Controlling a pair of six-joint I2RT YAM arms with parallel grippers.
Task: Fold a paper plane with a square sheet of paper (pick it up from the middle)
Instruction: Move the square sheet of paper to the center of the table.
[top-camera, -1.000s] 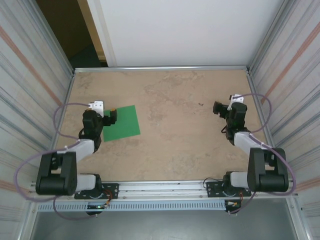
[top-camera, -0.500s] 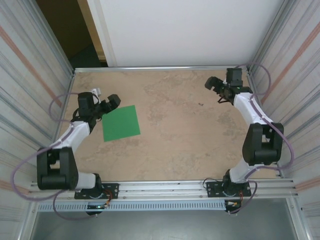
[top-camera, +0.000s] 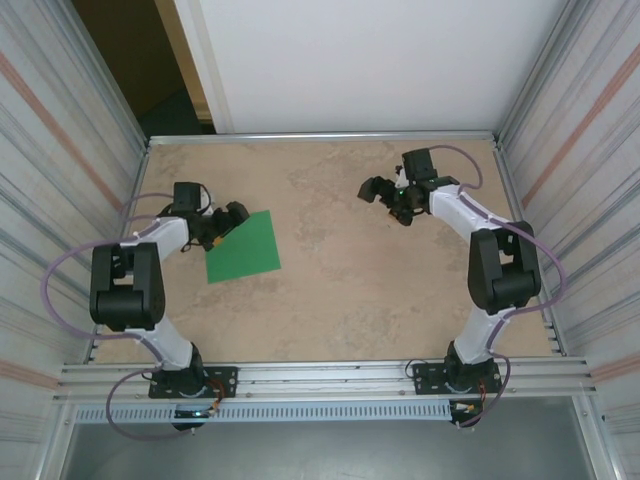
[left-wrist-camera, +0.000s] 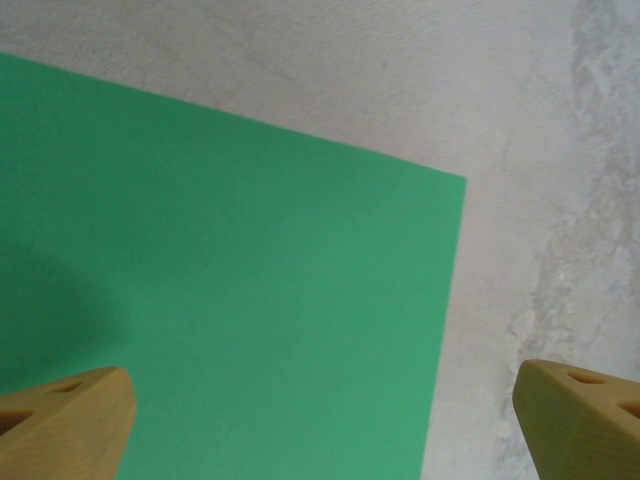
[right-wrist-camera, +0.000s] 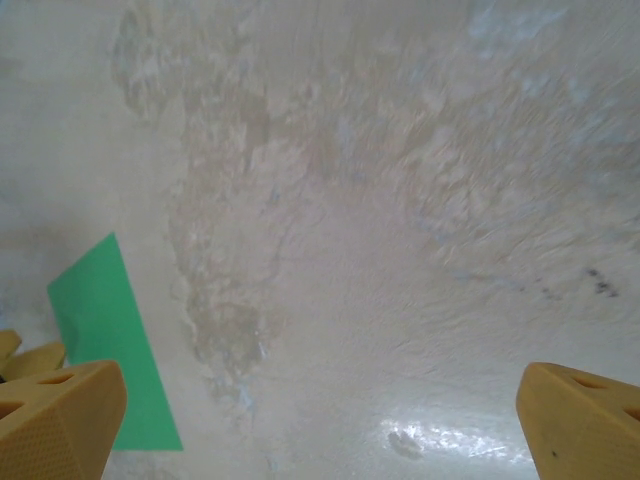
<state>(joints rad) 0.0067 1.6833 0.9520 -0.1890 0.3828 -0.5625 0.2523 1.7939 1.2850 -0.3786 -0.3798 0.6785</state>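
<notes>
The square sheet of paper is bright green and lies flat and uncreased on the left part of the table. My left gripper hangs open over the sheet's upper left edge. In the left wrist view the sheet spreads under the gripper, whose wooden fingertips stand far apart with nothing between them. My right gripper is open above bare table at the back, right of centre, well away from the sheet. Its wrist view has the gripper over bare table and a corner of the sheet at far left. No paper plane is in view.
The tan marbled table is boxed in by ribbed metal walls left and right, and a white panel at the back. An aluminium rail carrying both arm bases runs along the near edge.
Both arms have unfolded from their tucked poses. The left gripper reached forward, then swung right onto the sheet's edge. The right gripper went to the back right corner, then left toward the centre. The sheet stayed put.
</notes>
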